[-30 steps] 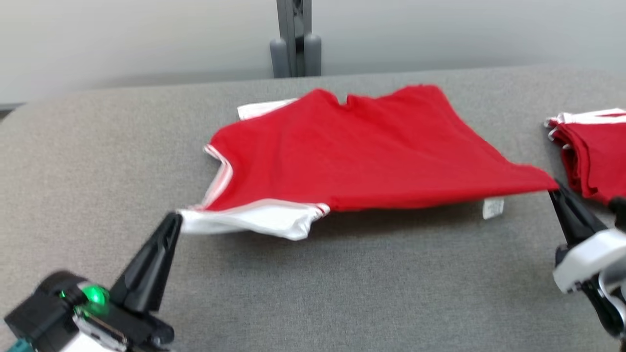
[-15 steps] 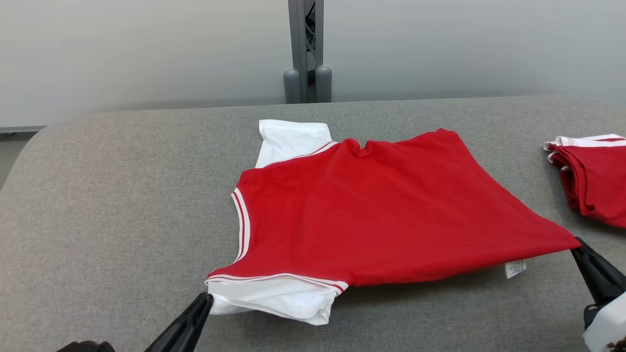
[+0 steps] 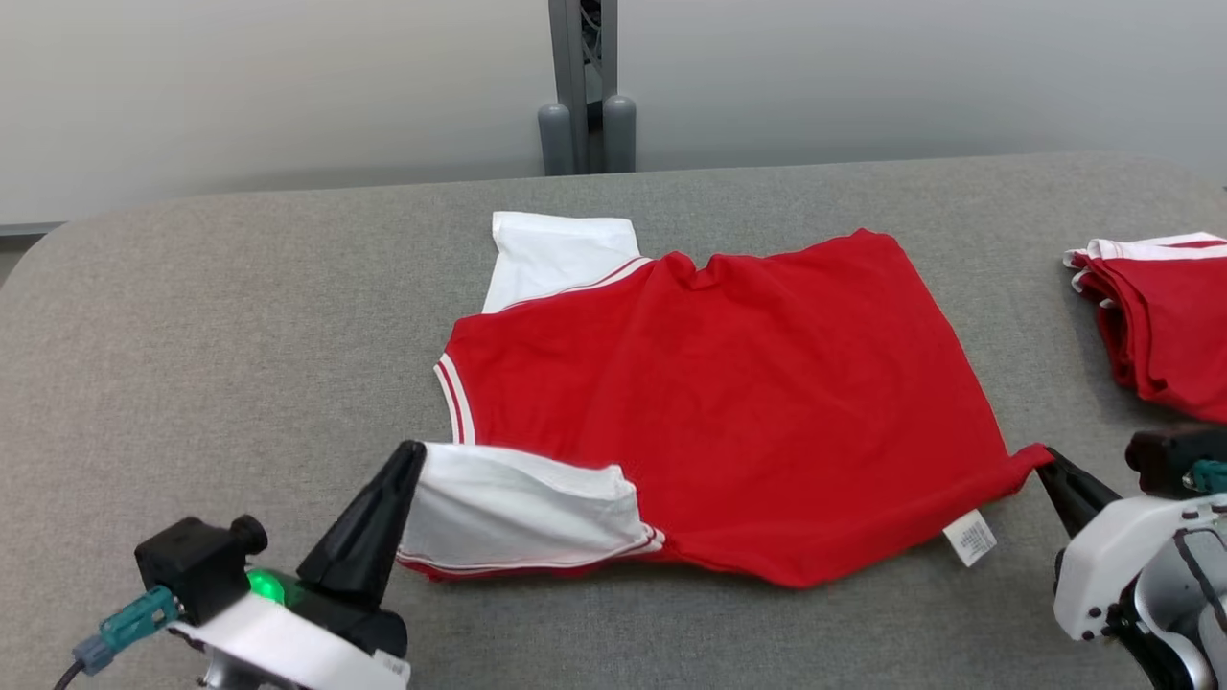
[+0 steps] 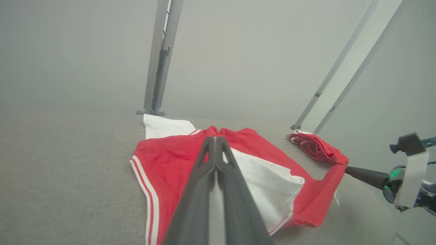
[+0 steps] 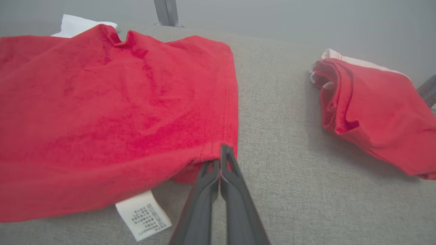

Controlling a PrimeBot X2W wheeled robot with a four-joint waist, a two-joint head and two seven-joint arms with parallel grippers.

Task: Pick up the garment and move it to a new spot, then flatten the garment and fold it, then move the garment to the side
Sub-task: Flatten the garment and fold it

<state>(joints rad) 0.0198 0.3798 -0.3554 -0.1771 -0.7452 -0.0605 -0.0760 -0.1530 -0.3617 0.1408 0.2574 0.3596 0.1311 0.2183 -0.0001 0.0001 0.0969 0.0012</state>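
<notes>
We're with the left end effector (image 3: 410,452) first: its fingers are clenched on the edge of the near white sleeve (image 3: 508,508), and in the left wrist view white cloth is pinched right between the two dark fingers (image 4: 224,190). Over to the right end effector (image 3: 1045,456), and it's clamped tight too, nipping the red hem corner, which the right wrist view shows caught at the fingertips (image 5: 225,153). Between those two grips lies the shirt (image 3: 729,383), red, spread across the middle of the table (image 3: 192,335), its body mostly flat with a few soft wrinkles. The gripped sleeve is turned in over the red body on the side nearest the table's front edge; the other white sleeve (image 3: 556,254) points toward the far edge. A white label (image 3: 970,537) pokes out from under the hem, just beside the right end effector. Out by the table's right edge, apart from the shirt, we see a folded red pile (image 3: 1165,316) with white trim.
</notes>
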